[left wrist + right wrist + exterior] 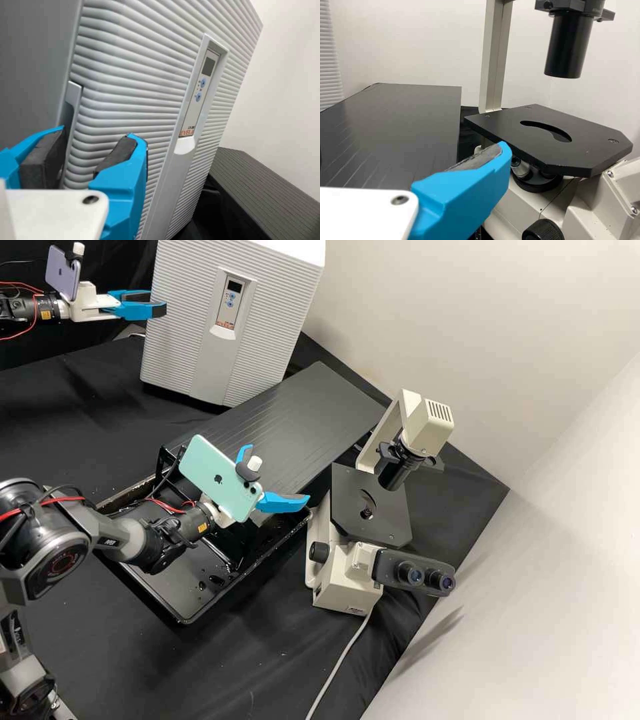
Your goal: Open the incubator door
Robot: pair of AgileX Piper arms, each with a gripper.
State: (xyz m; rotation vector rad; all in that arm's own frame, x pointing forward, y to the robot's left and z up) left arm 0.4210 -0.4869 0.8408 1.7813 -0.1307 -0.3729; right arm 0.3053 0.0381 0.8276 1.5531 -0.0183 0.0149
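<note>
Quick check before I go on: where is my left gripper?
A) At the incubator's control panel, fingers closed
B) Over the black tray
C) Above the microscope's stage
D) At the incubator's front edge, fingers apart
D: the left wrist view shows the left gripper with its fingers apart at the incubator's front edge.

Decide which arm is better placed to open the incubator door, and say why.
Left, I'd judge: the left pincer is open near the edge of the incubator door, while the right pincer is near the microscope.

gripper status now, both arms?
Left gripper: open, fingers apart by the incubator's side edge.
Right gripper: open, holding nothing, near the microscope.
</note>
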